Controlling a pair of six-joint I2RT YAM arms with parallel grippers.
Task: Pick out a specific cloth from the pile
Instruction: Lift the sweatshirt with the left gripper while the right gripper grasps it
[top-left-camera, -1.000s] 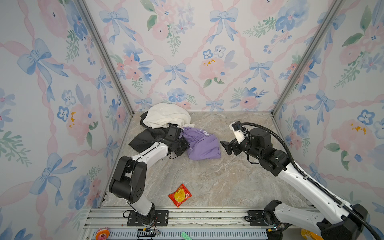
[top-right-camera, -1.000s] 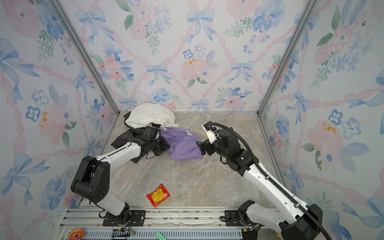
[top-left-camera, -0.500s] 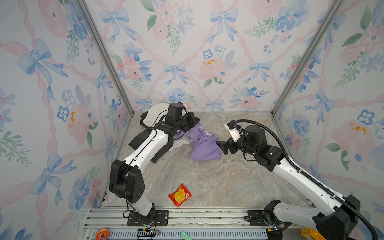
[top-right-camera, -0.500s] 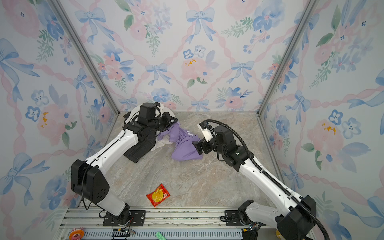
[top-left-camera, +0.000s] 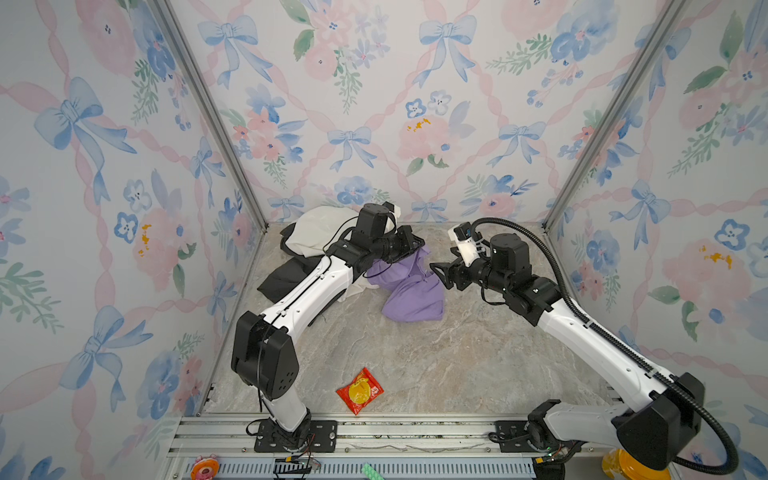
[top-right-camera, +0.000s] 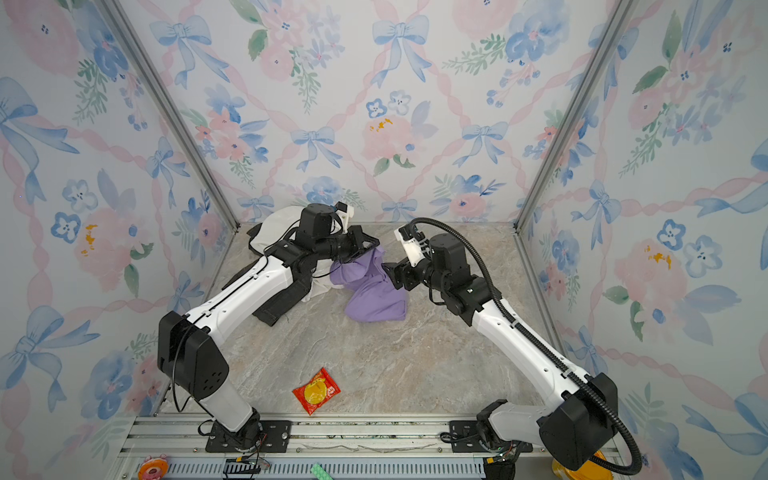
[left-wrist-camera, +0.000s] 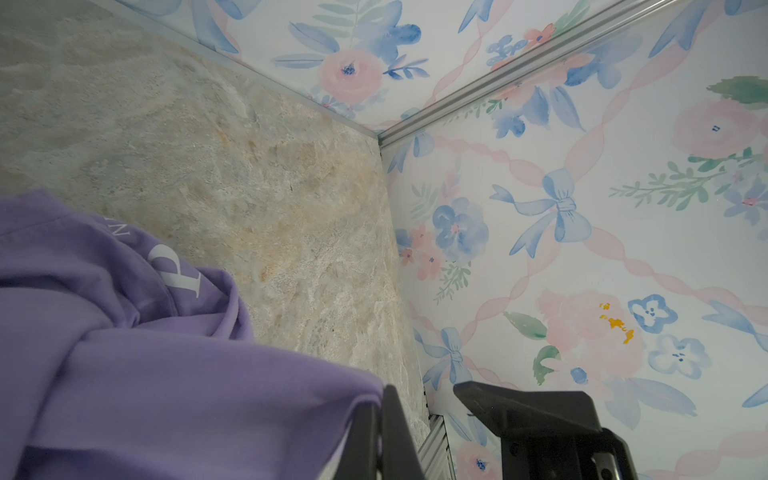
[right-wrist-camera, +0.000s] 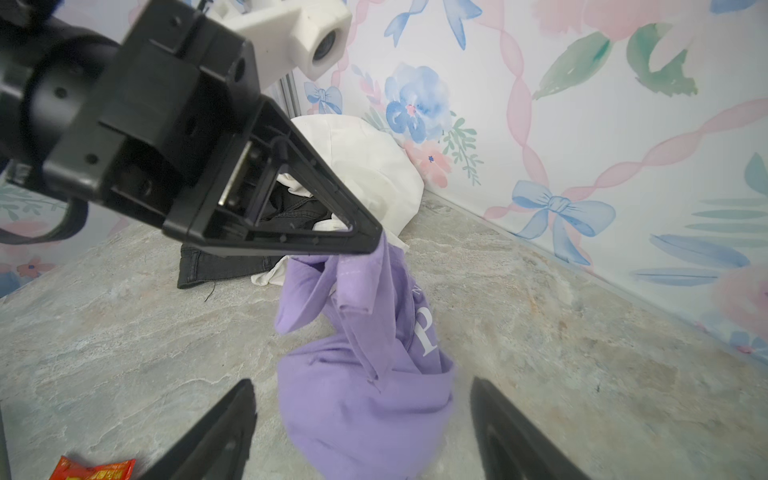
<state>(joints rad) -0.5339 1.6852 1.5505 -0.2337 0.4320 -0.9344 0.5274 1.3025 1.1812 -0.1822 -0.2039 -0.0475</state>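
Soft lavender-purple T-shirt cloth (left-wrist-camera: 166, 374) with white lettering, bunched at nine o'clock of the black left gripper (left-wrist-camera: 380, 401), one fold pinched in its closed jaws, beige marble-look tabletop (left-wrist-camera: 249, 166) beyond, floral bow-patterned wall corner (left-wrist-camera: 478, 137) at twelve o'clock

Both top views looked steeply down from high over the front rail (top-left-camera: 374, 434) toward the back wall (top-left-camera: 374, 104), far enough off to take in the whole stone floor (top-right-camera: 374, 353), near-identical frames. Left wrist camera rode close behind my left gripper (left-wrist-camera: 380, 415), facing the back right corner (left-wrist-camera: 379, 139) over the cloth (left-wrist-camera: 166, 374). Right wrist camera sat low behind my right gripper (right-wrist-camera: 361, 382), facing the back left corner (right-wrist-camera: 291, 95); it shared the cloth, the pile (right-wrist-camera: 365, 166) and my left gripper with both top views.
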